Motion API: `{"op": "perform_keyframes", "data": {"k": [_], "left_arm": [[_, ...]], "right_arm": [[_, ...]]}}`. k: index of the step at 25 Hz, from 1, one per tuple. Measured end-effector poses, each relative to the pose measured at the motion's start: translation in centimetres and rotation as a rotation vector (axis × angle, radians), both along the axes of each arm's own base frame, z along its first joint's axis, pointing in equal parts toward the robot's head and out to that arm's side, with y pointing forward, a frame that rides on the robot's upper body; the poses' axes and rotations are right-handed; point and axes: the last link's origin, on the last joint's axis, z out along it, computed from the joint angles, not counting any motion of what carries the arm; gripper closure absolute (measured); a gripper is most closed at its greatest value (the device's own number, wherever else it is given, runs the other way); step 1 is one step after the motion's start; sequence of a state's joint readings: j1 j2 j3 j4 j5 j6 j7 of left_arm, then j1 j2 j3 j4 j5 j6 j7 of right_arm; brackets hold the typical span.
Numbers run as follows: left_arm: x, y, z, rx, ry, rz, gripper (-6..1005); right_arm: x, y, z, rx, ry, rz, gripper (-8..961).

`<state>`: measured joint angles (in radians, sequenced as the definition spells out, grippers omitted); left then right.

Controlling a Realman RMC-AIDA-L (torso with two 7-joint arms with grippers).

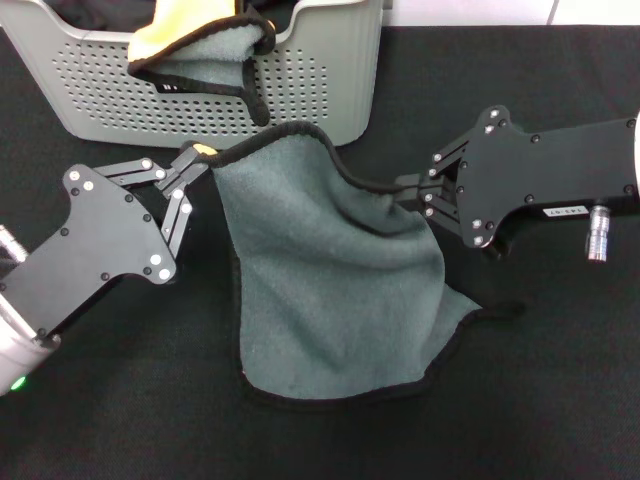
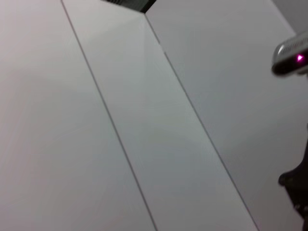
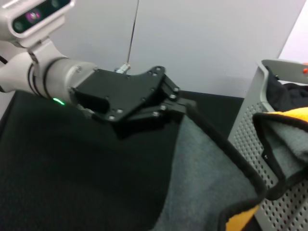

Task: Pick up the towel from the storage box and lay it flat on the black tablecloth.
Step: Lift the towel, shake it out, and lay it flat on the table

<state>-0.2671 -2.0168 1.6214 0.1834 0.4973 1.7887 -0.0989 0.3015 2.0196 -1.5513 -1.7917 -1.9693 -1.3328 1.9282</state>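
Note:
The towel (image 1: 330, 280), grey-green side up with a black stitched border, is held by its top edge between both grippers. Its lower part lies on the black tablecloth (image 1: 540, 380), and the top edge sags between the two grips. My left gripper (image 1: 197, 157) is shut on the towel's left top corner, where a bit of yellow shows. My right gripper (image 1: 400, 190) is shut on the right top edge. The right wrist view shows the left gripper (image 3: 180, 103) pinching the towel (image 3: 207, 178). The storage box (image 1: 330, 80) stands just behind the towel.
A twin towel (image 1: 200, 45), yellow and grey-green, hangs bunched over the box's front rim; it also shows in the right wrist view (image 3: 288, 130). Dark items lie inside the box. The left wrist view shows white wall panels (image 2: 120, 120) and part of the right arm.

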Motion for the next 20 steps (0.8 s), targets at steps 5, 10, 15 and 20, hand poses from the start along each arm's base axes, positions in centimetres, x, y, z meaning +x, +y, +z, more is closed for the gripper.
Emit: {"op": "perform_keyframes", "data": {"k": [5,10,15,20], "left_arm": [[0.1,0.5,-1.5,0.017,0.025,0.048,988],[0.4,0.5,-3.1,0.068,0.082,0.066,988],[0.6,0.2,-3.0,0.117,0.096,0.049,988],[0.9,-1.2,-2.0,0.164,0.052,-0.011,987]], "right_arm": [[0.1,0.0,-0.2,-0.008,0.000,-0.007,938],[-0.2,-0.1,0.0,-0.008,-0.003,0.006,938],[-0.4,-0.3,0.8,-0.015,0.005,-0.004,938],[-0.5,-1.1,1.2,-0.044,0.018,-0.028,938]]}}
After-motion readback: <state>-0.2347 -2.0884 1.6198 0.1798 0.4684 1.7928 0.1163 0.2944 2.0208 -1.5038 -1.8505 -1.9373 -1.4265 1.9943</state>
